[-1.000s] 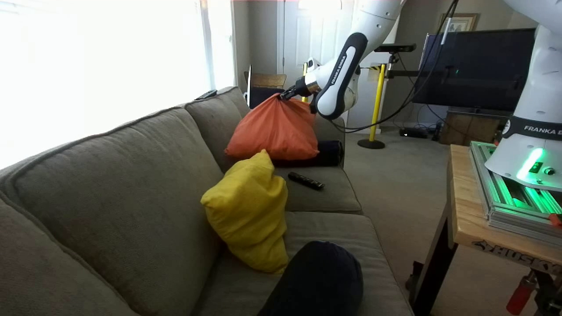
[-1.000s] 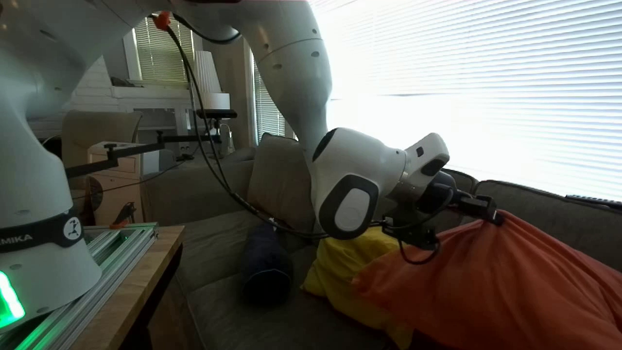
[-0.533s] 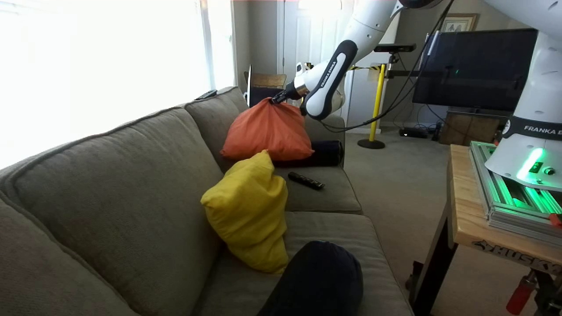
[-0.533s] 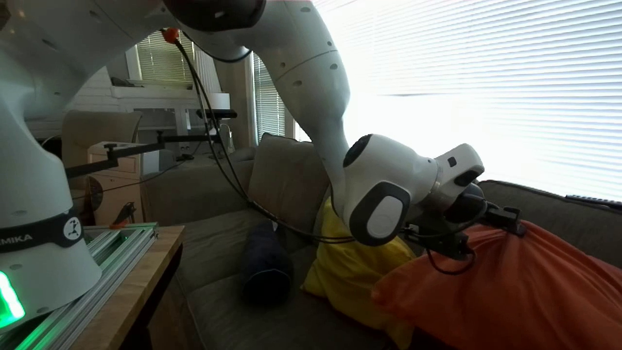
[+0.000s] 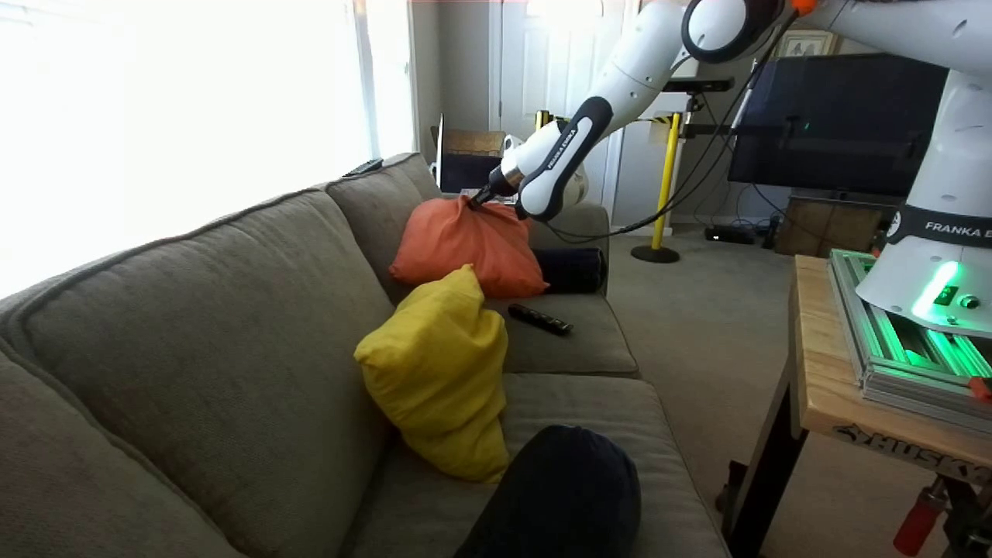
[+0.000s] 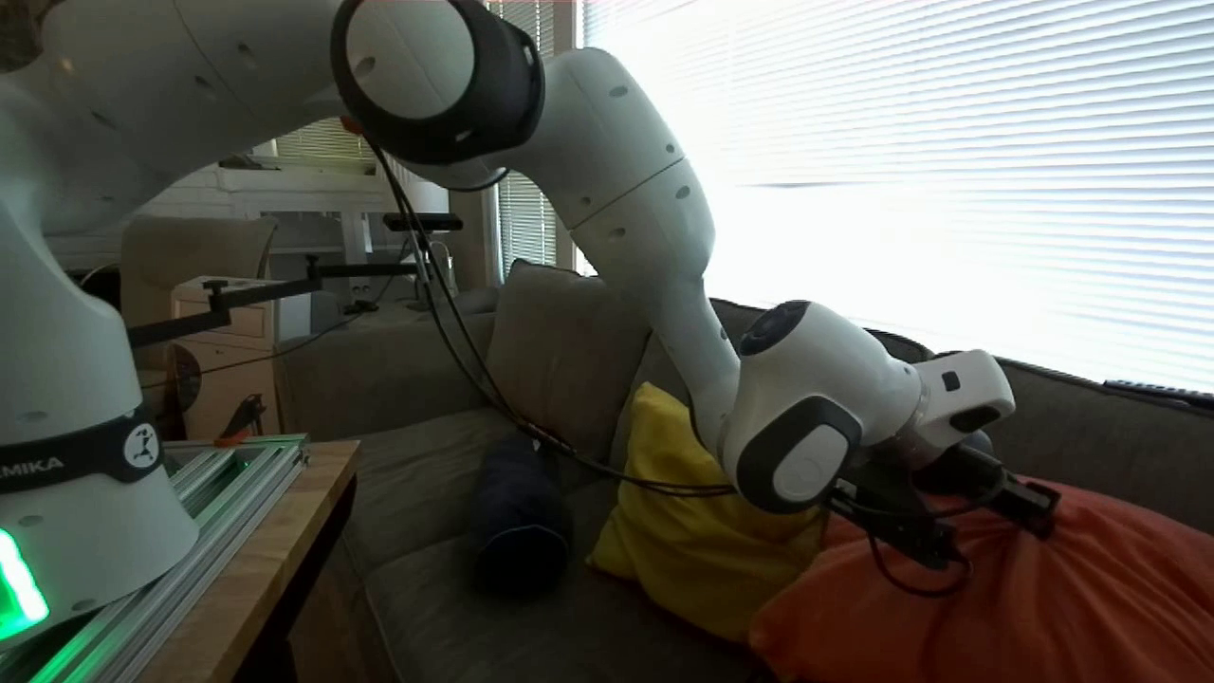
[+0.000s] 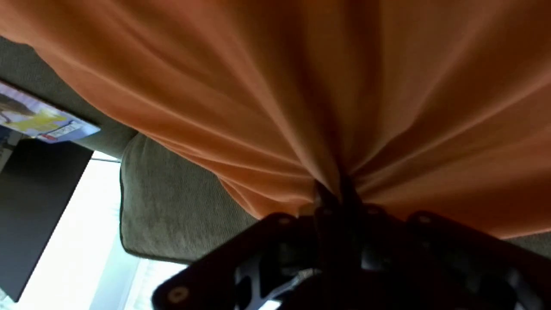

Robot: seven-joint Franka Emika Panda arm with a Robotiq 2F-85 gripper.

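Observation:
My gripper (image 5: 474, 203) is shut on the gathered top of an orange pillow (image 5: 469, 244). In the wrist view the gripper (image 7: 339, 196) pinches the orange fabric (image 7: 387, 94), and folds fan out from the fingertips. The orange pillow also shows in an exterior view (image 6: 1119, 588), cut off at the frame edge. It leans near the couch back at the far end of the grey couch (image 5: 209, 310). A yellow pillow (image 5: 438, 372) leans against the couch back nearby. A dark bolster (image 5: 573, 269) lies partly hidden behind the orange pillow.
A black remote (image 5: 540, 318) lies on the seat. Another dark bolster (image 5: 573, 496) lies nearer; it also shows in an exterior view (image 6: 522, 522). The robot base stands on a wooden table (image 5: 814, 372). A colourful printed item (image 7: 47, 118) shows in the wrist view.
My gripper has moved down and further out toward the couch back, still holding the orange pillow. The pillow has come lower and slumped, and its corner now overlaps the far bolster differently.

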